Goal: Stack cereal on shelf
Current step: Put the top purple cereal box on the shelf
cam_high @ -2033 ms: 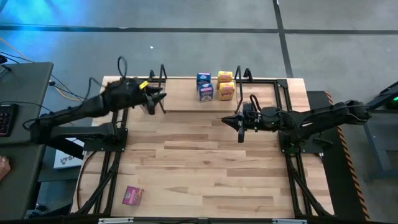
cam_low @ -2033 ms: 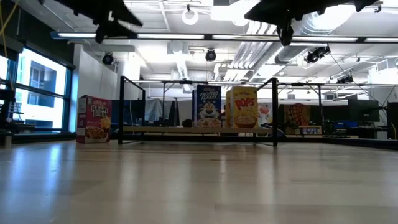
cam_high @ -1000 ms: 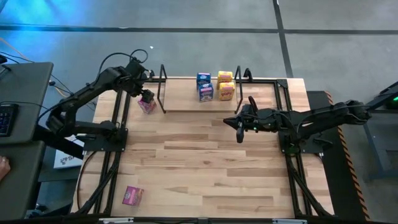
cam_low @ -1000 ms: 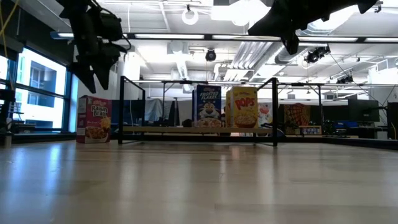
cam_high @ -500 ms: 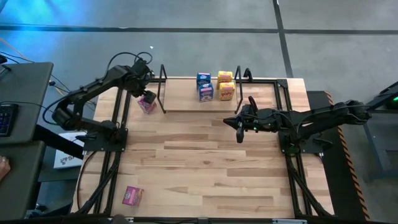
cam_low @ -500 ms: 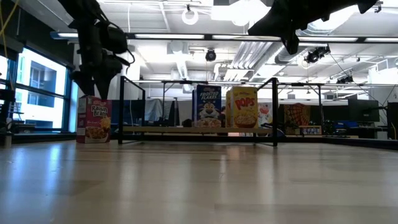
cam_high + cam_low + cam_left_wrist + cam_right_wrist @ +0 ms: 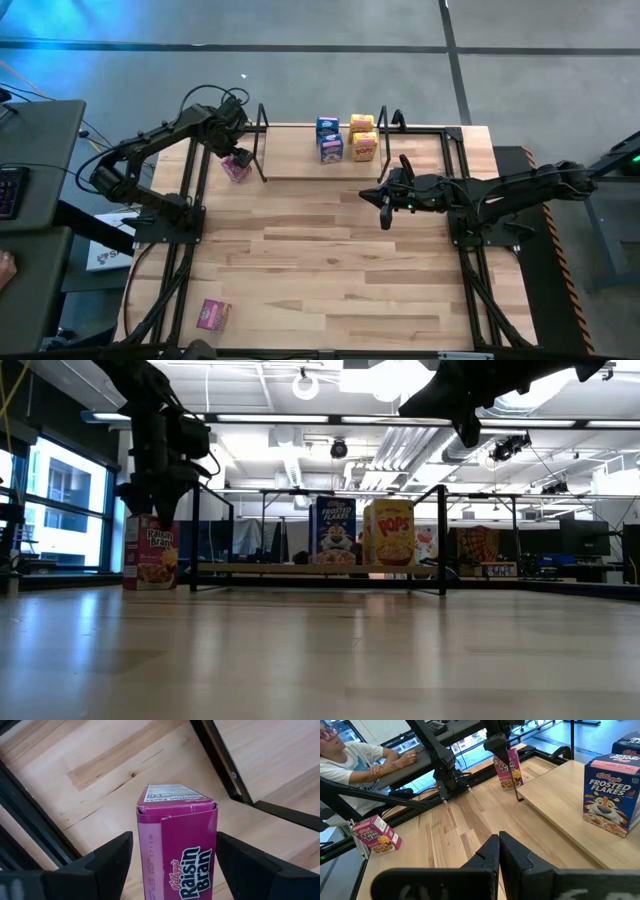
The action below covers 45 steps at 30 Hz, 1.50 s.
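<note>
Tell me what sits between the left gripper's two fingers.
The left wrist view shows it: an upright pink Raisin Bran box stands in the gap of the left gripper, with a sliver of bare table on either side of it.

pink box (image 7: 237, 166) upright beside shelf (image 7: 300, 160) | blue, yellow boxes (image 7: 362, 138) on shelf | pink (image 7: 213, 314) near edge

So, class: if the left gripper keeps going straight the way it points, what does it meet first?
The left gripper would meet the pink box first: it stands upright between the open fingers, with table beneath.
</note>
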Available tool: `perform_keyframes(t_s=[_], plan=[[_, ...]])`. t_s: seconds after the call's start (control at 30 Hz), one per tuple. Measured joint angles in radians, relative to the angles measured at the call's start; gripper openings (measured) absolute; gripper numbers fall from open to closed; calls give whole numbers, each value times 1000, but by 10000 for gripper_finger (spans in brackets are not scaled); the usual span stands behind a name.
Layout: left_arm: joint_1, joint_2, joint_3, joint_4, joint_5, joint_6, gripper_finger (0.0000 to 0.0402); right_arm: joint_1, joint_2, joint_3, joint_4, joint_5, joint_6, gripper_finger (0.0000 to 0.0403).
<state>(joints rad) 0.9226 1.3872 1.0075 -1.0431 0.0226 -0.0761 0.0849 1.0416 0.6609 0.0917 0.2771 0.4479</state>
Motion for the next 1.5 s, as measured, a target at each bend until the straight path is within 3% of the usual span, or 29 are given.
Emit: perform_keyframes(t_s=[0.17,0.47,0.7,0.97,1.1,1.2,1.37,1.5], plan=[[0,0,0,0,-1,-5,252,0,0,0,0,0,0,0],[0,0,0,-2,-4,-8,170,0,0,0,0,0,0,0],[0,-25,4,-20,-4,-19,155,0,0,0,0,0,-1,0],[-21,-102,159,-299,10,-28,154,0,0,0,0,0,-3,0],[-97,-136,216,-469,23,-58,150,0,0,0,0,0,-3,0],[-181,-174,230,-508,106,-92,144,0,0,0,0,0,-2,0],[-364,-233,231,-425,326,-207,130,0,0,0,0,1,-1,0],[-506,-234,231,-257,354,-312,124,0,0,0,-1,3,-3,0]])
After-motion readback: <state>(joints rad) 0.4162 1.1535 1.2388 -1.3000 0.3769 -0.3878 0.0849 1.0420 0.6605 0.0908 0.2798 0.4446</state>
